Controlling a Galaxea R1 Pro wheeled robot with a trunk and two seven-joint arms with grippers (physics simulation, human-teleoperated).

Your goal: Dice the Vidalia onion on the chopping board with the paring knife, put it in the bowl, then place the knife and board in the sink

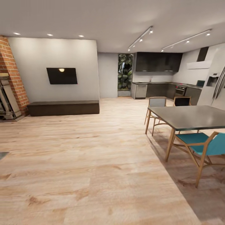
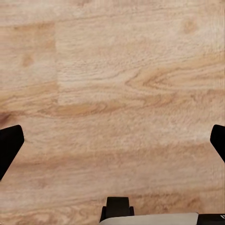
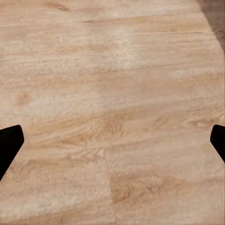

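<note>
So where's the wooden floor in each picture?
Head view: the floor covers the lower half, reaching the kitchen far back.
Left wrist view: the floor spreads beneath the left gripper.
Right wrist view: the floor spreads beneath the right gripper.
Shared landmark: the pale plank seams.

From my station, the far kitchen is too small to resolve its sink or countertop items, and each gripper's fingertips are cropped at the frame edges.
</note>
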